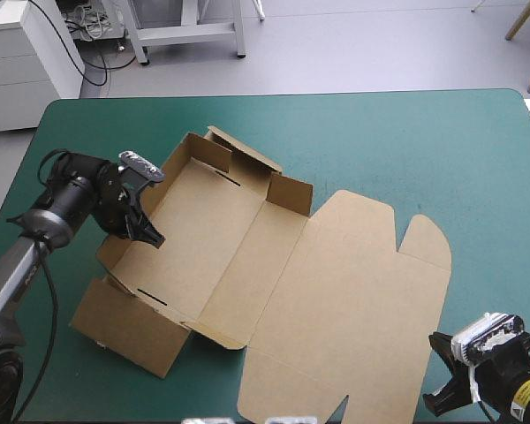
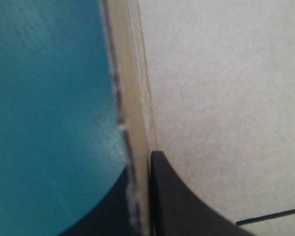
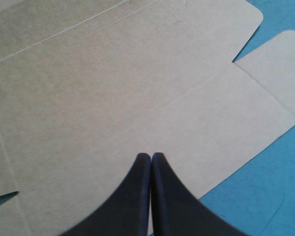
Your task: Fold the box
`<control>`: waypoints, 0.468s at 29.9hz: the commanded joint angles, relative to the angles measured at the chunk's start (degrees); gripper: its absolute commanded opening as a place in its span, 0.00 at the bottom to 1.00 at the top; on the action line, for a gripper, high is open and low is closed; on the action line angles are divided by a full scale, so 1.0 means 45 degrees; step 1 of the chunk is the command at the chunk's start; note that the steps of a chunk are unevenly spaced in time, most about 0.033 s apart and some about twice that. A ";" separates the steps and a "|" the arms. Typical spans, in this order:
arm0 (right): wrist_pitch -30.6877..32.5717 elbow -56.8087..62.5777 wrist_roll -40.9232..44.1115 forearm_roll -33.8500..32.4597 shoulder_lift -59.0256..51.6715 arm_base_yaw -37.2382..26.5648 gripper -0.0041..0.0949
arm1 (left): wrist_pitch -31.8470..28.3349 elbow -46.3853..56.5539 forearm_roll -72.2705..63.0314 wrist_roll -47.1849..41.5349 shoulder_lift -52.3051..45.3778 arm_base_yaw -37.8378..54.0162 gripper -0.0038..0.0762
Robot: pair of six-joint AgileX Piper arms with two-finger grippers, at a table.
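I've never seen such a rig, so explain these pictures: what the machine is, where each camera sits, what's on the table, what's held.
This is a robot with two arms at a teal-green table. The high view looks down from above; the other two come from cameras on the wrists, looking along each gripper's black fingers. On the table lies a brown box, part folded: some sides raised, the lid flat. The left gripper is shut on a raised wall of the box. The right gripper is shut, holds nothing, and points at the lid.
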 commanded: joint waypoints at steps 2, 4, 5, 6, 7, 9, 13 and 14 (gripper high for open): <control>-0.0832 -0.0350 -0.0068 -0.0107 0.0126 -0.0077 0.02 | -0.0649 -0.1003 0.2983 -0.0041 -0.0173 -0.1694 0.04; -0.0832 -0.0350 -0.0068 -0.0107 0.0126 -0.0077 0.02 | -0.0908 -0.1182 0.3693 -0.0041 -0.0173 -0.2326 0.04; -0.0832 -0.0350 -0.0040 -0.0107 0.0126 -0.0077 0.02 | -0.1065 -0.1286 0.3965 -0.0041 -0.0173 -0.2658 0.04; -0.0832 -0.0350 -0.0040 -0.0107 0.0126 -0.0077 0.02 | -0.1224 -0.1360 0.4160 -0.0041 -0.0173 -0.2970 0.04; -0.0832 -0.0350 -0.0040 -0.0107 0.0126 -0.0077 0.02 | -0.1445 -0.1417 0.4227 -0.0041 -0.0173 -0.3254 0.04; -0.0832 -0.0350 -0.0040 -0.0107 0.0126 -0.0077 0.02 | -0.1857 -0.1418 0.4473 -0.0041 -0.0173 -0.3792 0.04; -0.0832 -0.0350 -0.0040 -0.0107 0.0126 -0.0077 0.02 | -0.2389 -0.1418 0.5562 -0.0041 -0.0173 -0.5036 0.04; -0.0832 -0.0350 -0.0040 -0.0107 0.0126 -0.0077 0.02 | -0.2585 -0.1418 0.5936 -0.0041 -0.0173 -0.5360 0.04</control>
